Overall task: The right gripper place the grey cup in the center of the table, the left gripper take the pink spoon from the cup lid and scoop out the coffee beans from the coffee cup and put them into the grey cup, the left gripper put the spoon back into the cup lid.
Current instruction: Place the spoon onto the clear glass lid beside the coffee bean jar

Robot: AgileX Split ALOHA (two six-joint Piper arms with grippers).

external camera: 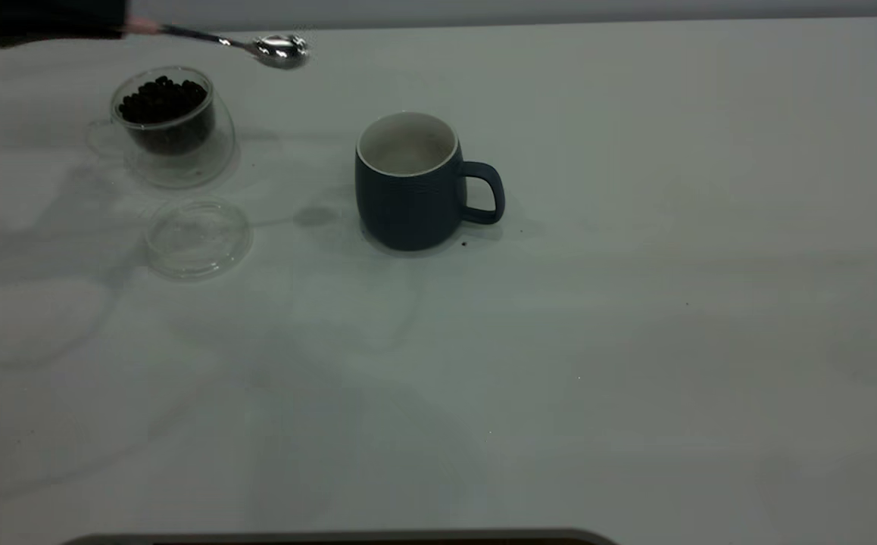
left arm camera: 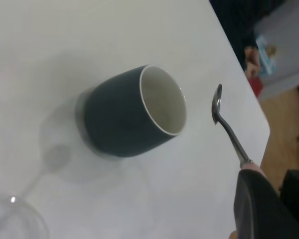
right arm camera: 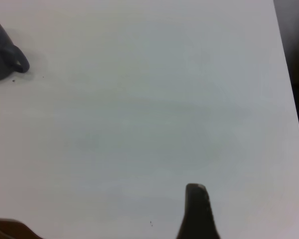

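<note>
**Spoon in the air, going back to the lid**

Nearest lay the lid [external camera: 198,238], bare. Behind it stood the glass cup [external camera: 170,129], full of beans [external camera: 162,100]. The mug [external camera: 408,182] stood mid-table. Farthest, the left gripper [left arm camera: 259,209] pinched the spoon [external camera: 253,45] by its handle, bowl empty, pointing toward the mug side; the beans were below it. Right gripper [right arm camera: 197,211]: empty; cannot tell whether open or closed.

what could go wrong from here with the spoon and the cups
1. The left gripper holds the pink spoon by the handle's end, so the long overhang could swing or slip when it is lowered to the cup lid.
2. The coffee cup is light, clear glass; a sideways knock might push or tip it.
3. The cup lid lies close beside it, so a low pass could knock it. The grey cup looks empty.
</note>
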